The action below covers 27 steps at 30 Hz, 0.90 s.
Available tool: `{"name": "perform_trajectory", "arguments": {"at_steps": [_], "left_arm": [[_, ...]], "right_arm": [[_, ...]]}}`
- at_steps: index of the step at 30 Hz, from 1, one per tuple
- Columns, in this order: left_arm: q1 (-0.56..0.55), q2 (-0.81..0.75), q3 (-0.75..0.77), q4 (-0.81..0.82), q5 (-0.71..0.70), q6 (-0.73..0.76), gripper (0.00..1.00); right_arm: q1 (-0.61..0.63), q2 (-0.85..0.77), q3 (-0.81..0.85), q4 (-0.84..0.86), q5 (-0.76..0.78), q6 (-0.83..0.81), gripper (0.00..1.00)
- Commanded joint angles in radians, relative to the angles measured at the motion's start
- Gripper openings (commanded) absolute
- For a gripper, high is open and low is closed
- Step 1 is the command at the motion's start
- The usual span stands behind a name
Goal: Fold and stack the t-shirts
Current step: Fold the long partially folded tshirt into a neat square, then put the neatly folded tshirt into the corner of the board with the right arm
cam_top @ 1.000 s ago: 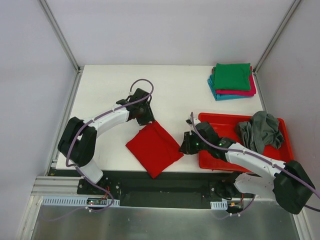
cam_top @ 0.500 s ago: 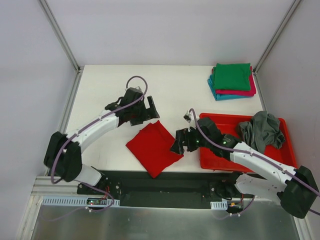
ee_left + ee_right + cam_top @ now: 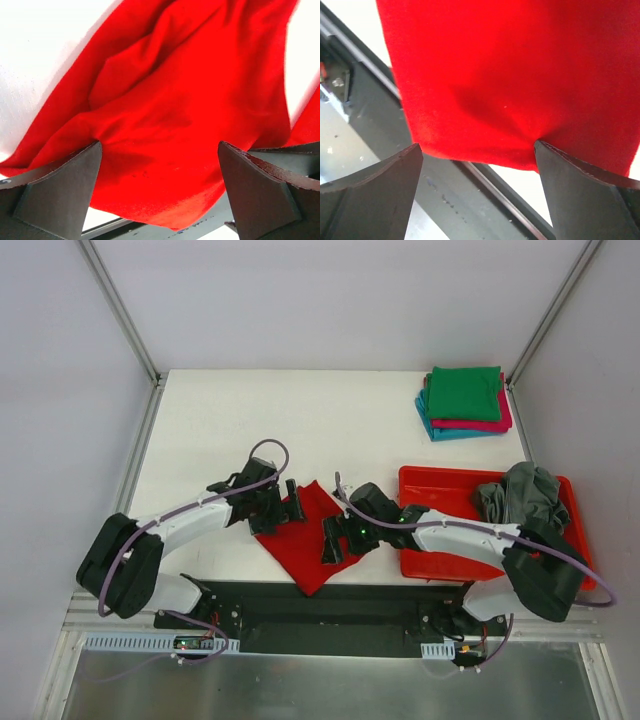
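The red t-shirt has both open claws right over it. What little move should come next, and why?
Probably keep the jaws open and drag the cloth to turn it square on the table. The left gripper and right gripper stand wide open, fingertips pressing into the folded red t-shirt, which lies near the front edge of the table, far from the folded stack where it likely belongs.

Table (image 3: 220, 420) layout:
- Folded shirt (image 3: 305, 545): at the middle of the near edge, one corner overhanging that edge
- Left gripper (image 3: 283, 512): on the shirt's left part, jaws spread
- Right gripper (image 3: 333, 536): on the shirt's right part, jaws spread
- Tray (image 3: 440, 478): right of the shirt, along the near edge toward the right edge
- Crumpled shirt (image 3: 520, 500): in the tray, right half
- Stack (image 3: 463, 400) of three folded shirts: far right corner, behind the tray
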Motion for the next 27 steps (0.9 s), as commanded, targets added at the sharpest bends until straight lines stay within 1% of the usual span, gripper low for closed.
{"name": "perform_trajectory", "arguments": {"at_steps": [1,4,8,10,13,16,19,21,24,27], "left_arm": [[0.002,0.063,-0.036,0.046,0.0,-0.018,0.99],[0.002,0.054,-0.099,0.046,-0.005,-0.05,0.99],[-0.003,-0.041,-0.219,0.04,0.021,-0.152,0.99],[-0.02,-0.103,-0.272,0.04,0.023,-0.198,0.99],[-0.076,-0.217,-0.337,0.04,0.036,-0.263,0.99],[-0.134,-0.33,-0.362,0.04,0.047,-0.311,0.99],[-0.158,-0.412,-0.359,0.035,0.055,-0.309,0.99],[-0.158,-0.443,-0.336,0.008,0.029,-0.291,0.99],[-0.156,-0.45,-0.245,-0.058,-0.005,-0.216,0.99],[-0.156,-0.408,-0.137,-0.094,-0.052,-0.141,0.99]], "right_arm": [[-0.037,0.076,0.028,0.002,0.074,-0.017,0.96],[-0.094,0.125,0.039,0.005,0.093,-0.069,0.96],[-0.165,0.188,0.071,0.009,0.076,-0.139,0.96],[-0.18,0.236,0.12,0.02,0.042,-0.199,0.96],[-0.208,0.303,0.209,0.014,0.027,-0.265,0.96],[-0.241,0.345,0.33,-0.041,0.019,-0.304,0.96],[-0.257,0.333,0.427,-0.098,0.002,-0.33,0.96],[-0.257,0.298,0.467,-0.142,0.004,-0.339,0.96],[-0.257,0.215,0.435,-0.15,-0.002,-0.313,0.96],[-0.257,0.123,0.337,-0.111,-0.039,-0.275,0.96]]}}
